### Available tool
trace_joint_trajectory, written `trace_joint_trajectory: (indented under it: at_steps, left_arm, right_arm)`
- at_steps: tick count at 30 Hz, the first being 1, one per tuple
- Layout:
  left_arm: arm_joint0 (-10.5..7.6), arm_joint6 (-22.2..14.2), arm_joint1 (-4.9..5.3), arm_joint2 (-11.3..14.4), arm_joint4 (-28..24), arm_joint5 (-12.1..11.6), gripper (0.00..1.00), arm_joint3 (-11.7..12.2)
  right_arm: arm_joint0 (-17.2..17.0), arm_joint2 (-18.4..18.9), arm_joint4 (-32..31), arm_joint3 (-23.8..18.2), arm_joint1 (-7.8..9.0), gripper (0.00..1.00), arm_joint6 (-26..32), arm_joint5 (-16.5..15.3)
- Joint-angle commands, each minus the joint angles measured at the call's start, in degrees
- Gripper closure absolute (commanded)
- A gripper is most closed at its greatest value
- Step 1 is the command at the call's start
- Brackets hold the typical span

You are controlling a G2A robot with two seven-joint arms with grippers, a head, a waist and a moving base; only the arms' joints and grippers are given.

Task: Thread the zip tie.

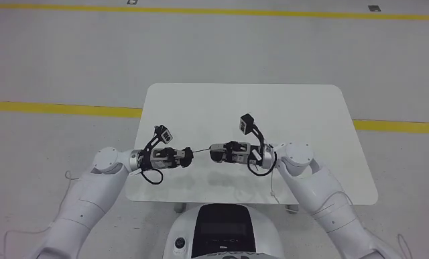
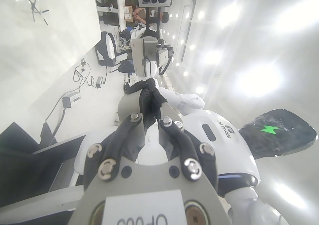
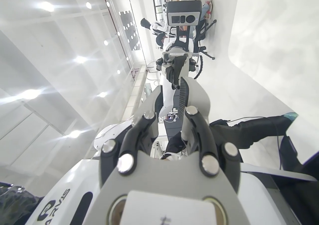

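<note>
The two arms are up in the air over the desk (image 1: 301, 125). They are close to the desk edge by the robot, a bit nearer its left corner than its right one. The tools point at each other, tip to tip, with a small gap between them.

The left tool (image 1: 186, 155) is closed on the zip tie (image 1: 201, 150). The zip tie is a thin dark strip. It sticks out straight from the left tool and reaches across the gap to the right tool (image 1: 216, 152). It does not touch the desk.

In the right wrist view, the right tool's fingers (image 3: 183, 94) stand apart, so this tool is open. I cannot tell if the tip of the zip tie touches them yet.

I think the strip is held up high so both tools can get at it from each side. I think it is held straight so its tip is easy to aim.

The threading does not look done, because there is no loop yet. The next move will need care. The strip is thin and bendy, so its tip could wobble and miss.
</note>
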Motion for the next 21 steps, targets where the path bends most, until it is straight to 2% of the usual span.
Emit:
trace_joint_trajectory:
  at_steps: [1, 7, 11, 21]
  left_arm:
    - [0.0, 0.01, 0.0, -0.01, 0.01, 0.01, 1.0, 0.0]
    - [0.0, 0.01, 0.0, -0.01, 0.01, 0.01, 1.0, 0.0]
    - [0.0, 0.01, 0.0, -0.01, 0.01, 0.01, 1.0, 0.0]
    - [0.0, 0.01, 0.0, -0.01, 0.01, 0.01, 1.0, 0.0]
  right_arm:
    - [0.04, -0.12, -0.05, -0.02, 0.05, 0.83, -0.18, 0.07]
    - [0.11, -0.19, 0.19, 0.02, 0.19, 0.91, -0.99, 0.08]
    - [0.14, -0.33, 0.28, 0.01, 0.3, 0.92, -1.07, 0.12]
    - [0.34, -0.96, 0.62, 0.07, 0.46, 0.84, -1.43, 0.12]
